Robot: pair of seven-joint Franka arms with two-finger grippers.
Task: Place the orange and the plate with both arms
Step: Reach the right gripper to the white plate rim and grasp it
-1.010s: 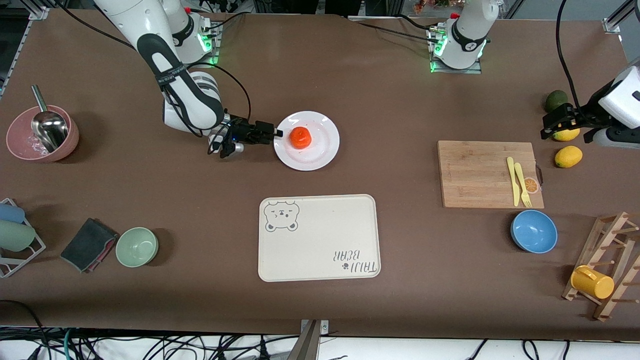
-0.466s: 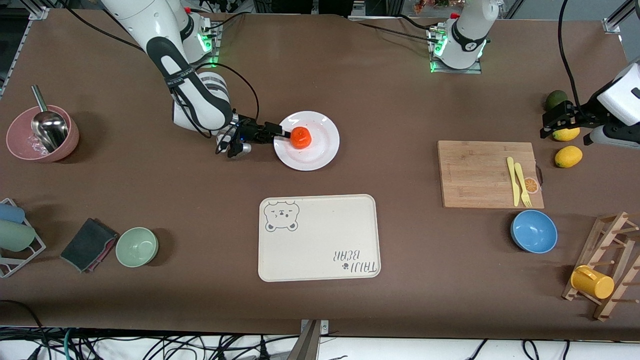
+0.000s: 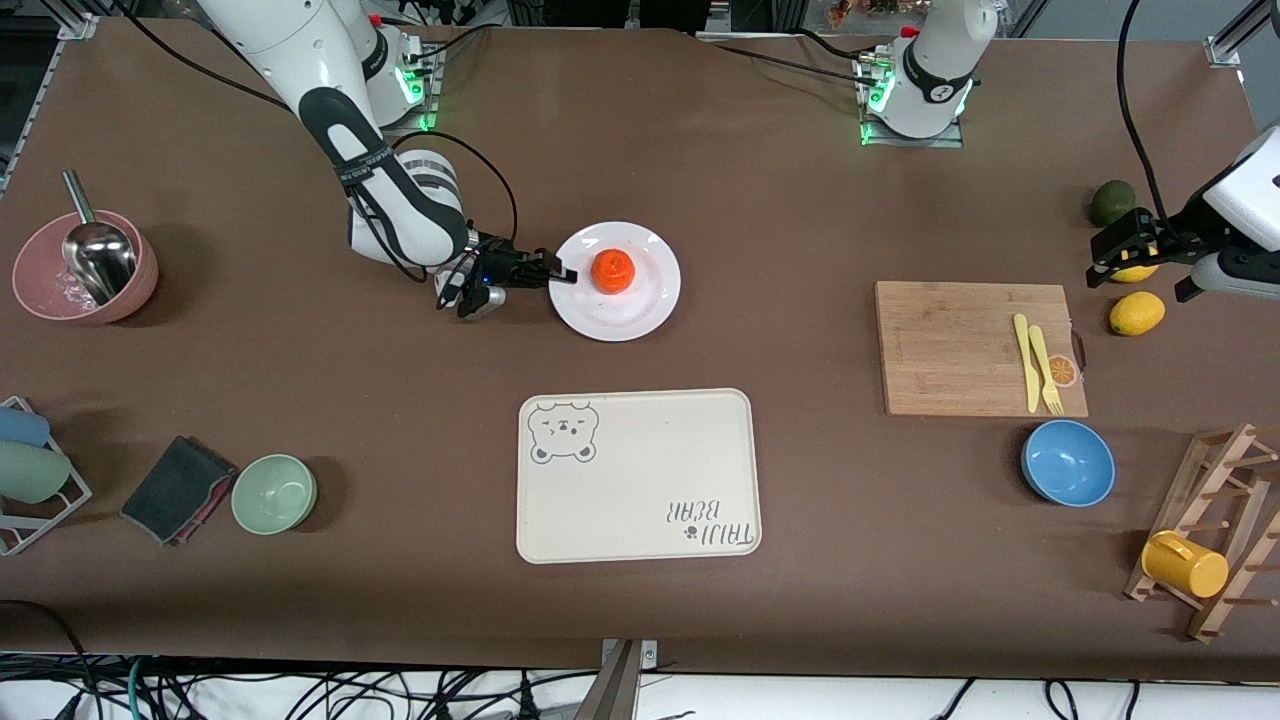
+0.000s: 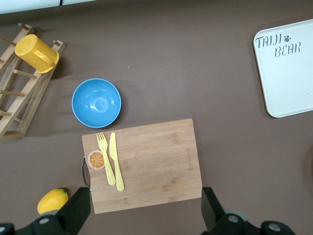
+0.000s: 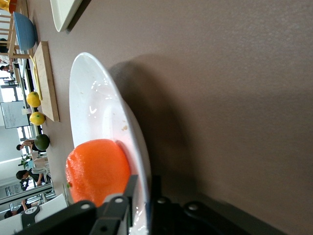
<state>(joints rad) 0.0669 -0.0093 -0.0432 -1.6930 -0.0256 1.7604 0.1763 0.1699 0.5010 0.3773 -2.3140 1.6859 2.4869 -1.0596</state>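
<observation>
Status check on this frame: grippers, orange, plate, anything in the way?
Right gripper closing on the plate rim. Left gripper open, waiting over a lemon. Orange sits on the plate. Nothing between plate and tray.

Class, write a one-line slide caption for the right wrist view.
Right gripper closes on the white plate rim; orange sits on it.

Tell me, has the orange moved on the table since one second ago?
Yes. Against the bear-print tray, which stayed fixed, the orange shifted slightly toward the left arm's end, across the plate that the right gripper is closing on at its rim.
</observation>
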